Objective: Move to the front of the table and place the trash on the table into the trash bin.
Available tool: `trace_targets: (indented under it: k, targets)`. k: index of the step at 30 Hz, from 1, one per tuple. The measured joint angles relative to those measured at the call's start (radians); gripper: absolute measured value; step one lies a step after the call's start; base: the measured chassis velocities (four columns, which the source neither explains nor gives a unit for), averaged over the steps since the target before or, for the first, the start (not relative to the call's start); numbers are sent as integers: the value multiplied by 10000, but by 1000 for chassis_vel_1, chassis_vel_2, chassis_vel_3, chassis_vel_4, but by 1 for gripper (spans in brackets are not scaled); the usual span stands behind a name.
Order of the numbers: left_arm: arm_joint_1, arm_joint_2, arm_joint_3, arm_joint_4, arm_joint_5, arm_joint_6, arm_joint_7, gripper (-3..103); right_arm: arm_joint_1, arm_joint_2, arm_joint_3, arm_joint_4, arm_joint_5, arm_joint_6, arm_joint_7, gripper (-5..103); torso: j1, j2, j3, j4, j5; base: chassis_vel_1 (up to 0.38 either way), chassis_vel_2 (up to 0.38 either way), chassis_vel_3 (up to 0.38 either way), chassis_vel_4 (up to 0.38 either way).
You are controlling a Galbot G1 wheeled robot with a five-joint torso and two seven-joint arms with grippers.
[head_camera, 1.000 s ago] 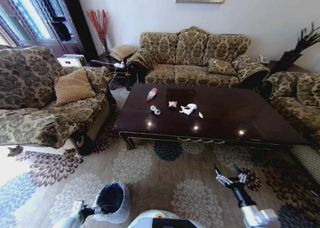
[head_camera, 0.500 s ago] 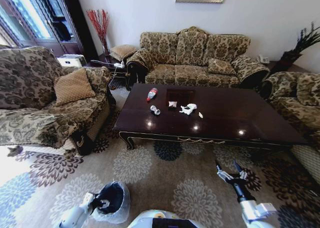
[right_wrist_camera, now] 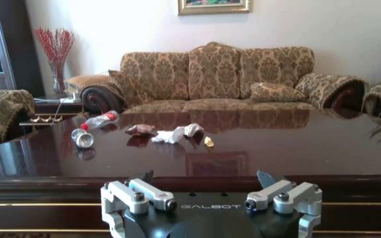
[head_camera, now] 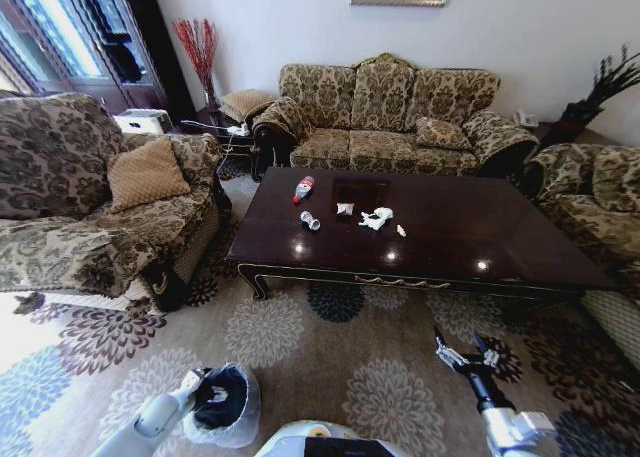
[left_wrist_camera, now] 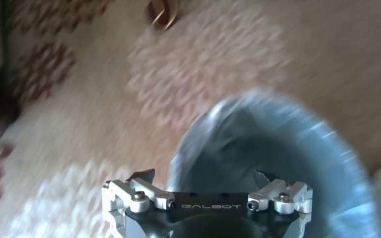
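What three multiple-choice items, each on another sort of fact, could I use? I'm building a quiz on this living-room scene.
1. Where does the trash bin stand?
A. on the carpet by the left gripper
B. on the table
C. on the sofa

2. What colour is the cap of the bottle?
A. blue
B. red
C. green

3. How is the right gripper?
A. shut on a can
B. open, empty
C. shut on tissue

Key: 1 A, the bin sits on the floor beside that gripper; 2 B, the cap shows red; 3 B, its fingers are spread on nothing.
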Motion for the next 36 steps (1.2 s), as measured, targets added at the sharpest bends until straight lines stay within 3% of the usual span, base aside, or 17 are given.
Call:
trace_targets:
  k: [6,14,16,23,26,28,29,32,36]
  targets:
    - [-821,-226,-109,2001,-793,-167,-131,100,58,26,-24,-23,16,-30,67,100,0,0,0,1,1,0,0,0,0]
    - [-1932,-668,138,3555,-1428,-103,165,99,32,26,-59,-127,-29,-30,67,100,0,0,0,-1,2,0,0,0,0]
    - [-2158,-777,184,3826,-1492,-99,205,102,32,-9,-56,-142,-28,-32,69,100,0,0,0,-2,0,0,0,0,0]
    - [-3213,-1304,319,5057,-1248,-266,362,94,-7,-113,-45,-175,-7,-62,103,100,0,0,0,-2,4,0,0,0,0]
    - [-3764,-1637,290,6003,-669,-541,398,83,-31,-128,-9,-178,14,-63,113,100,0,0,0,-2,3,0,0,0,0]
    - [-3888,-1720,259,6261,-488,-603,402,83,-41,-132,9,-181,23,-63,112,100,0,0,0,-2,3,0,0,0,0]
    - [-4022,-1812,172,6541,-265,-672,389,72,-64,-139,46,-184,44,-58,113,100,0,0,0,0,5,0,0,0,0]
    - [-4057,-1845,57,6683,-91,-714,359,66,-104,-142,78,-183,94,-52,113,100,0,0,-1,-3,9,0,0,0,0]
    - [-3997,-1822,-95,6790,20,-744,351,51,-121,-142,94,-183,202,-44,113,100,-1,1,-2,-2,11,0,0,0,0]
